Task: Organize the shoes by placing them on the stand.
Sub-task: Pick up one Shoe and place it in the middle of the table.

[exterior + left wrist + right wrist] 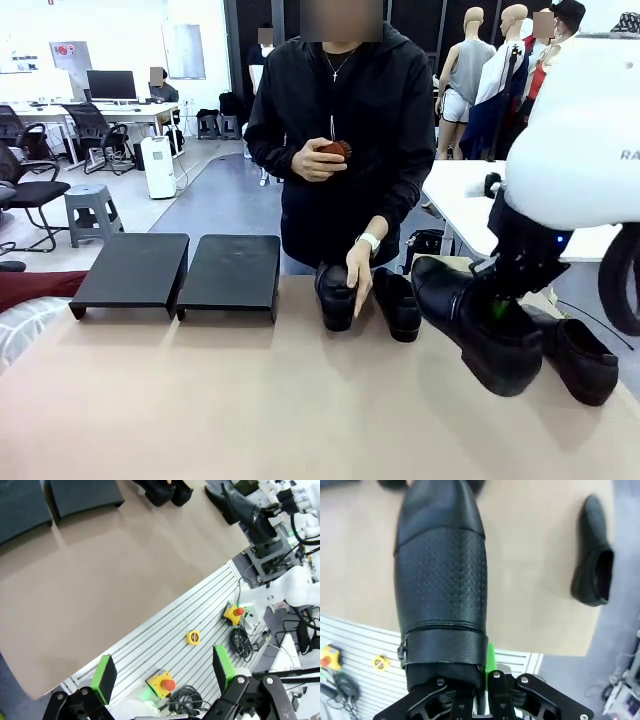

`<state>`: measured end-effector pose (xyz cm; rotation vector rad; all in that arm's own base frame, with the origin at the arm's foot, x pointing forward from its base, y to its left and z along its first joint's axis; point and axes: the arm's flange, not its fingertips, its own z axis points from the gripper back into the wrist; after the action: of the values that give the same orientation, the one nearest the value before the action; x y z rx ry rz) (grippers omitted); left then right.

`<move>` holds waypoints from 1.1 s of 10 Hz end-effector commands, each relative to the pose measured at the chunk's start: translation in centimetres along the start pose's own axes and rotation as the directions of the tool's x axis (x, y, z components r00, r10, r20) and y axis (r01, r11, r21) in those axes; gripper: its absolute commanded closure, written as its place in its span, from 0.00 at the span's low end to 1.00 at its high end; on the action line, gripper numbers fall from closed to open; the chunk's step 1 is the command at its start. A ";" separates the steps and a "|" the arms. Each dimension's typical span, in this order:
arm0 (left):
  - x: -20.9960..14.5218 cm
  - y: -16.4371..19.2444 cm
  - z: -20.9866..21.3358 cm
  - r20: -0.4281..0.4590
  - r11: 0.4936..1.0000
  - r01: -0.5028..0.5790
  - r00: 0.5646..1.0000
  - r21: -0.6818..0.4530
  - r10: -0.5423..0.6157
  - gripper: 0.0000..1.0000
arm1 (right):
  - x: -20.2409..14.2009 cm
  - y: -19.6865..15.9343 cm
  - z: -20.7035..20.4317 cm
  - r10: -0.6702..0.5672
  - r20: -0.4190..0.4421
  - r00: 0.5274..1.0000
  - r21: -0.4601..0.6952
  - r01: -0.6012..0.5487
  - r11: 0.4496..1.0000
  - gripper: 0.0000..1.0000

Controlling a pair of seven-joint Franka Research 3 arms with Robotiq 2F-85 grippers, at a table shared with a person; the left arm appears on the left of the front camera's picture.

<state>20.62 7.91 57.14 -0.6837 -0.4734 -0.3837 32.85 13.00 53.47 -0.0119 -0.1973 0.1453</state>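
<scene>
My right gripper (505, 300) is shut on the heel end of a chunky black shoe (480, 325) and holds it tilted above the table's right side; in the right wrist view that shoe (440, 580) rises from the gripper (485, 680). A slimmer black shoe (575, 355) lies at the right edge, also the slim shoe (592, 555). Two more black shoes (335, 295) (397, 303) stand at the far middle, with the person's hand on the left one. The stand's two black platforms (130, 270) (230, 272) sit at far left. My left gripper (164, 672) hangs open over the rail base.
The person stands at the far side, holding a small reddish-brown object (335, 150) at chest height. Below the left gripper lie yellow emergency-stop boxes (161, 682) (234, 614), a yellow tape roll (193, 637) and cables. Bare tan tabletop (250, 400) stretches in front of the platforms.
</scene>
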 end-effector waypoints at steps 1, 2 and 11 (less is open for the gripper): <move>-0.1 0.0 0.1 0.010 1.000 0.017 1.000 -0.026 -0.016 0.00 | -1.9 -9.0 0.5 -0.248 -0.016 0.969 0.001 0.248 0.969 1.00; -0.1 0.0 0.1 0.010 1.000 0.017 1.000 -0.026 -0.016 0.00 | -4.3 -12.2 -0.1 -0.327 -0.040 0.944 0.016 0.327 0.945 1.00; -0.1 0.0 0.1 0.010 1.000 0.017 1.000 -0.026 -0.016 0.00 | 2.2 10.0 1.0 0.003 0.046 0.999 0.124 -0.009 0.992 1.00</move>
<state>20.59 7.93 57.18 -0.6832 -0.4736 -0.3834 29.61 21.36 54.20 0.0844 -0.2465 0.1186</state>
